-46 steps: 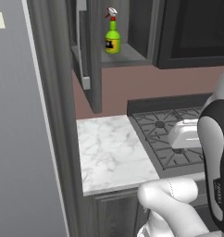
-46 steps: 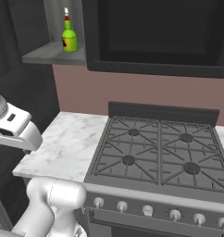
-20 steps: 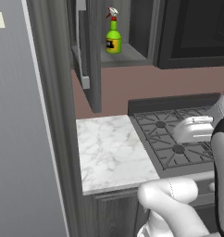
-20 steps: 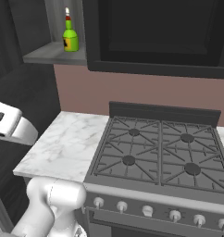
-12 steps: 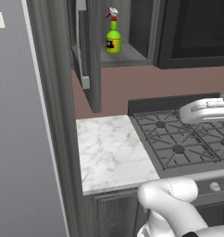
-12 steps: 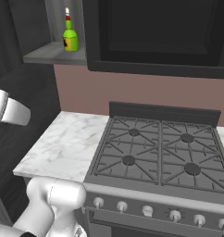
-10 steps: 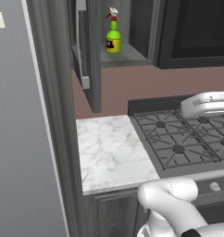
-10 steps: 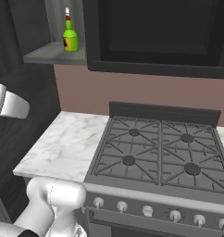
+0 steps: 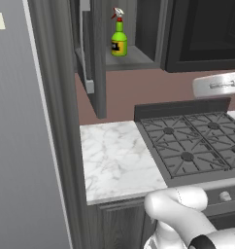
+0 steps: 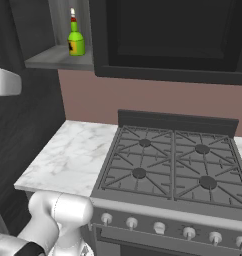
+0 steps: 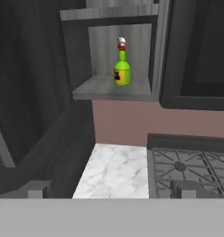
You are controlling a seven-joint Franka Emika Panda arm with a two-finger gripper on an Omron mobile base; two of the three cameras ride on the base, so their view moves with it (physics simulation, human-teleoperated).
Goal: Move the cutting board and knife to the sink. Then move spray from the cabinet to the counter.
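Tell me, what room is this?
It looks like a kitchen: a black gas stovetop beside a marble counter, and a green spray standing on the shelf of an open wall cabinet.

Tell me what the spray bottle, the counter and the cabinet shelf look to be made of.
Spray: glossy lime-green plastic by its look, yellow-orange label with black print, red-and-white nozzle. Counter: polished white marble or an imitation, judging by the grey veins. Cabinet shelf: matte grey board with faint streaks, possibly painted wood or laminate.

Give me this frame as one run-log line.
phase: approach to spray | spray: upright on cabinet shelf, untouched | cabinet door: open | gripper: open, empty, facing shelf | counter: bare marble beside stovetop
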